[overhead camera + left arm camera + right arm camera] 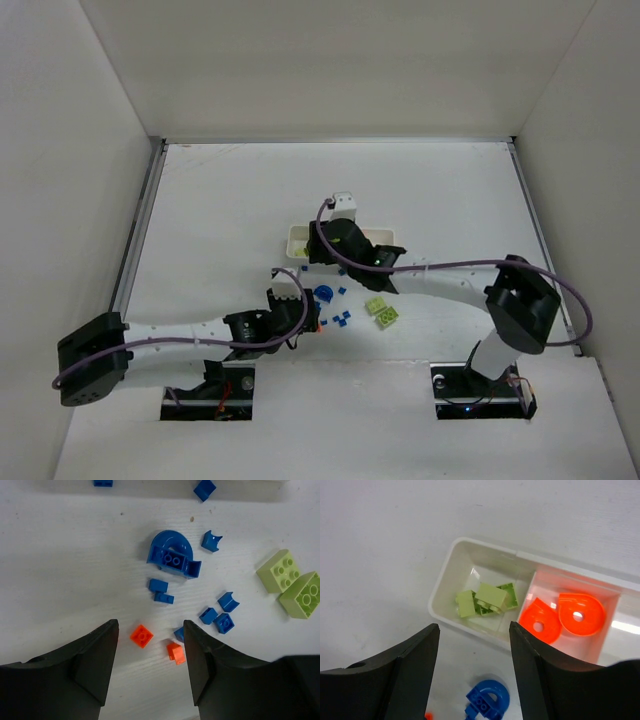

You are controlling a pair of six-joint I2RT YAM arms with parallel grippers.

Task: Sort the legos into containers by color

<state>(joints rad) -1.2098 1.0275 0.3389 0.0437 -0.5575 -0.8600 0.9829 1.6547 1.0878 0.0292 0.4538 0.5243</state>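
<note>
Left tool (150, 627) parted, empty, low over tabletop (60, 555). Two orange legos (141, 635) lie between its fingertips. Beyond them: about ten blue legos (170, 550), and two lime legos (279, 570) off right.
Right tool (474, 630) wide, empty, above tray (447, 570). End compartment holds several lime bricks (487, 597); the next holds two orange round pieces (581, 614).

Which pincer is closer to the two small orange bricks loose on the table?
Left. The left pincer hovers directly over the orange bricks; the right pincer is farther away, at the white tray.
</note>
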